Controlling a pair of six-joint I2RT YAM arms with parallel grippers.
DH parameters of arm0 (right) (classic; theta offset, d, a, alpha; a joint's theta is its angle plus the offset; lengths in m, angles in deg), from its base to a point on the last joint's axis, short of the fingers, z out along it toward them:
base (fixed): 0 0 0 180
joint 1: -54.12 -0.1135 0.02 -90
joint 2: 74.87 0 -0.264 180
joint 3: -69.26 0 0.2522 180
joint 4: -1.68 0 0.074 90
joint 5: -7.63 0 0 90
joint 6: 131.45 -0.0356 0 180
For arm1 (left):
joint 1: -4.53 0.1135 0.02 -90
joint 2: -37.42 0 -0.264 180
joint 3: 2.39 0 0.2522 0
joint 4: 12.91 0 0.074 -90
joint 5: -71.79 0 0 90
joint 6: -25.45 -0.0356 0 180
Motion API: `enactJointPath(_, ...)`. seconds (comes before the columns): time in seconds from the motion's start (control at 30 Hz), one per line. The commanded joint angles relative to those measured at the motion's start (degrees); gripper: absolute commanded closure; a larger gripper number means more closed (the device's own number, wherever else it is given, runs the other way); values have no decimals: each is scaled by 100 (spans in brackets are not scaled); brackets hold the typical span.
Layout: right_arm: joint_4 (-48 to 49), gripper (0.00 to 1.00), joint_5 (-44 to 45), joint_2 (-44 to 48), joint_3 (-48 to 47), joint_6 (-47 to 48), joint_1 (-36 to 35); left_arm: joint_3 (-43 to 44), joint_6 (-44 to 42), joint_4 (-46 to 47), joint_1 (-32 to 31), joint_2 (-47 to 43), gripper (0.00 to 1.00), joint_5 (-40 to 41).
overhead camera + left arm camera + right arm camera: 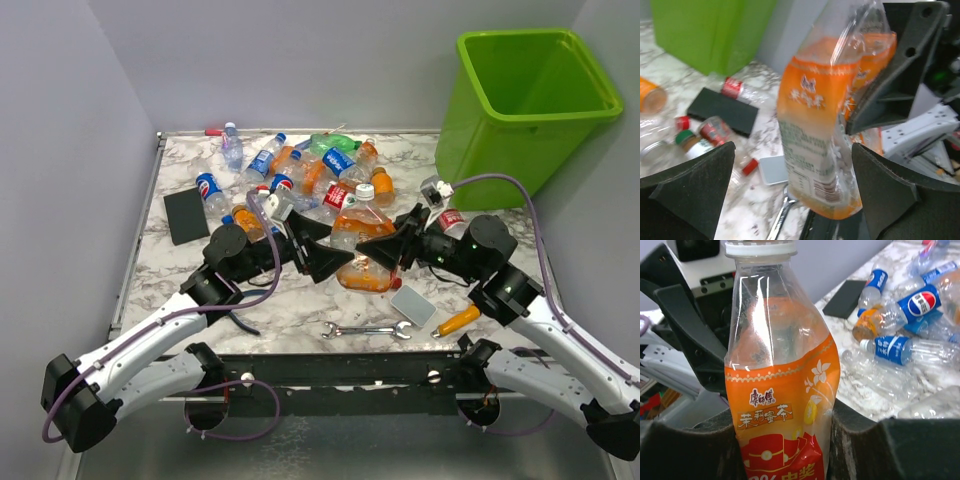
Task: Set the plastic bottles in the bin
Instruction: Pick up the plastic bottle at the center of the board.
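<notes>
1. At the middle of the surface (290, 300), both arms reach inward from the near edge. They meet head-on around one big orange bottle (357, 222).
2. The right pincer (385, 250) is closed on the big orange bottle, low on its label. In the right wrist view both fingers (690, 450) press against the bottle's sides.
3. The left pincer (335, 255) is spread wide. Its fingers (695, 185) stand on either side of the same bottle, and a clear gap shows beside one of them.
4. The big orange bottle stands roughly upright, slightly tilted. It is clear above with a white cap, and its orange label is wrinkled over a dented body.
5. The other bottles (300, 165) lie heaped on the far part of the surface, behind the arms.
6. The bin (490, 150) stands at the far right corner, well apart from the held bottle.
</notes>
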Motion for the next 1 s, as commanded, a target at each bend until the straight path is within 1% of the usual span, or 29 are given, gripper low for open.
enactJointPath(0.0, 1536, 58, 239, 147, 231, -514, -31, -266, 796, 1277, -13, 166, 1, -1018)
enactJointPath(0.13, 2185, 59, 207, 210, 528, -844, -30, -212, 1085, 1631, -14, 390, 1, -1503)
enactJointPath(0.2, 2487, 59, 169, 217, 660, -967, -28, -177, 1206, 1753, -11, 528, 2, -1655)
enactJointPath(0.3, 2683, 59, 65, 156, 722, -1050, -32, -148, 1388, 1953, -14, 726, 13, -1768)
enactJointPath(0.33, 2688, 58, 61, 143, 726, -1054, -35, -126, 1422, 1993, -19, 792, 19, -1821)
enactJointPath(0.4, 2576, 56, 81, 143, 714, -1054, -32, -77, 1476, 2034, -16, 892, 33, -1890)
enactJointPath(0.43, 2468, 51, 108, 146, 674, -1035, -35, -74, 1476, 2037, -14, 920, 40, -1906)
enactJointPath(0.5, 2132, 27, 153, 156, 542, -959, -32, -91, 1445, 2046, -13, 917, 54, -1862)
enactJointPath(0.53, 1940, 18, 194, 169, 462, -892, -33, -111, 1427, 2046, -13, 901, 59, -1817)
enactJointPath(0.57, 1725, 12, 220, 192, 364, -800, -33, -127, 1397, 2046, -14, 876, 62, -1782)
enactJointPath(0.63, 1332, 1, 288, 247, 169, -646, -34, -175, 1361, 2046, -15, 824, 64, -1681)
enactJointPath(0.73, 605, 0, 466, 328, -289, -349, -36, -225, 1283, 2015, -14, 790, 69, -1591)
enactJointPath(0.83, -246, 0, 997, 274, -918, -30, -30, -256, 1100, 1863, -13, 768, 77, -1504)
enactJointPath(0.93, -1095, 0, 1607, -70, -1757, 193, -32, -287, 792, 1666, -13, 715, 86, -1446)
enactJointPath(0.97, -1372, 1, 1745, -267, -2063, 226, -33, -296, 683, 1603, -13, 677, 87, -1387)
